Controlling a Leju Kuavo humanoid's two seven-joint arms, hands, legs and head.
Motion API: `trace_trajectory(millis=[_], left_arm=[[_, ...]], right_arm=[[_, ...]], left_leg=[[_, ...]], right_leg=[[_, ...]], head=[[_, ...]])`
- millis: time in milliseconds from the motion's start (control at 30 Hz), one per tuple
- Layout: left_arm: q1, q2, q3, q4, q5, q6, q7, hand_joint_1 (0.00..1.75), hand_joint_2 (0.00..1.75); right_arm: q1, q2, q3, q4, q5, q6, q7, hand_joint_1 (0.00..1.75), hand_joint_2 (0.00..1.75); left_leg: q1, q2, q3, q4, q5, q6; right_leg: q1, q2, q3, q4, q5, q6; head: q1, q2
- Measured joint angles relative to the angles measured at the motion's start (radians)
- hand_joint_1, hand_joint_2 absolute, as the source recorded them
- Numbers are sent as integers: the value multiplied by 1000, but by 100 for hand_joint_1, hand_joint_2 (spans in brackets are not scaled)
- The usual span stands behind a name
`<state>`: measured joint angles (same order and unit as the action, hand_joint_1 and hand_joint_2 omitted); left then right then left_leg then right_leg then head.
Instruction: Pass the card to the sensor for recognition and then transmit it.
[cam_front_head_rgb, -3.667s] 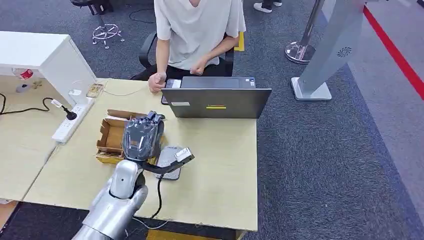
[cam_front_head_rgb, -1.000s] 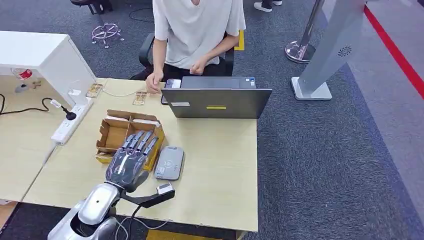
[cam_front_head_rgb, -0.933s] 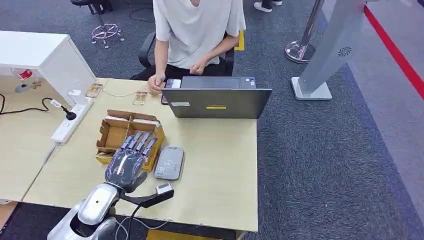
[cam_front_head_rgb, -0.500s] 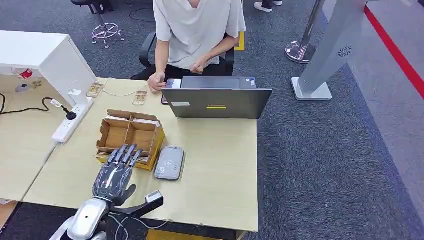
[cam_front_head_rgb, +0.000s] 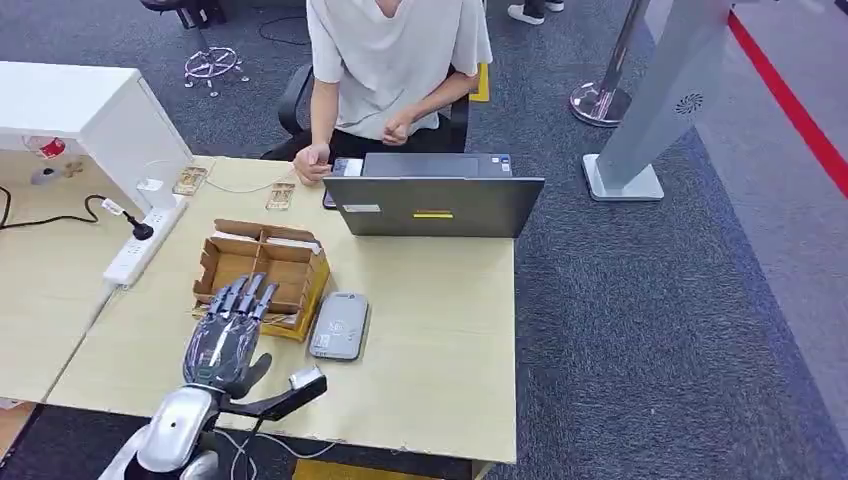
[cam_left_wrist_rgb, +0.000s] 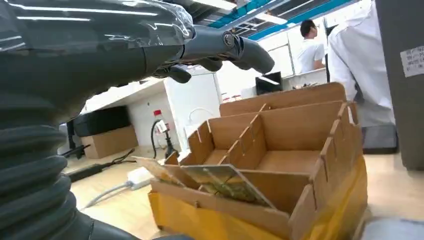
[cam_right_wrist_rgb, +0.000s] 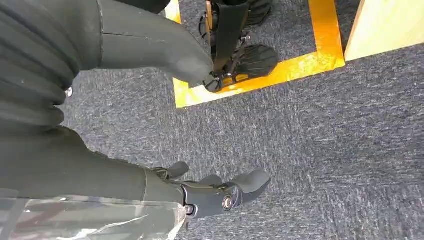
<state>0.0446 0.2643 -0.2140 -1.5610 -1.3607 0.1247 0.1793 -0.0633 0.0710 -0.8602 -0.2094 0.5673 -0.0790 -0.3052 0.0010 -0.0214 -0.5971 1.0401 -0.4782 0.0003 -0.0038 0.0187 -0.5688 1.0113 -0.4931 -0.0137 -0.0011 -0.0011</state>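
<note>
My left hand (cam_front_head_rgb: 228, 338) hovers with its fingers spread over the near left corner of the brown cardboard box (cam_front_head_rgb: 262, 272), holding nothing. In the left wrist view the fingers (cam_left_wrist_rgb: 227, 46) reach out above the box (cam_left_wrist_rgb: 295, 150). Several cards (cam_left_wrist_rgb: 217, 181) lie tilted in the box's nearest compartment. The grey card sensor (cam_front_head_rgb: 338, 325) lies flat just right of the box. One card (cam_front_head_rgb: 280, 196) lies on the table by the person's hand (cam_front_head_rgb: 310, 160). My right hand (cam_right_wrist_rgb: 210, 192) hangs over the carpet, fingers apart and empty.
A person sits behind an open grey laptop (cam_front_head_rgb: 433, 205) at the table's far edge. A white power strip (cam_front_head_rgb: 140, 245) and its cable lie at the left, with another card (cam_front_head_rgb: 188, 180) beyond. A white cabinet (cam_front_head_rgb: 75, 110) stands far left.
Over the last second my left hand drew back from the box toward the table's near edge, then eased slightly forward. The person's hand stayed by the laptop.
</note>
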Motion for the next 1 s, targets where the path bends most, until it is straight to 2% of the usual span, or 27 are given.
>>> trace_trajectory(millis=[333, 700, 1000], left_arm=[[-57, -22, 35, 64, 17, -3, -6, 0, 175], [-123, -32, 37, 158, 21, -16, -7, 0, 175], [-141, -39, 37, 190, 21, -17, -7, 0, 175]], right_arm=[[-1, 0, 0, 0, 18, 0, 10, 0, 175], [-1, 0, 0, 0, 40, 14, 9, 0, 175], [-1, 0, 0, 0, 42, 13, 9, 0, 175]], left_leg=[[0, 0, 0, 0, 0, 0], [0, 0, 0, 0, 0, 0], [0, 0, 0, 0, 0, 0]], right_leg=[[0, 0, 0, 0, 0, 0], [0, 0, 0, 0, 0, 0], [0, 0, 0, 0, 0, 0]], head=[[0, 0], [0, 0], [0, 0]])
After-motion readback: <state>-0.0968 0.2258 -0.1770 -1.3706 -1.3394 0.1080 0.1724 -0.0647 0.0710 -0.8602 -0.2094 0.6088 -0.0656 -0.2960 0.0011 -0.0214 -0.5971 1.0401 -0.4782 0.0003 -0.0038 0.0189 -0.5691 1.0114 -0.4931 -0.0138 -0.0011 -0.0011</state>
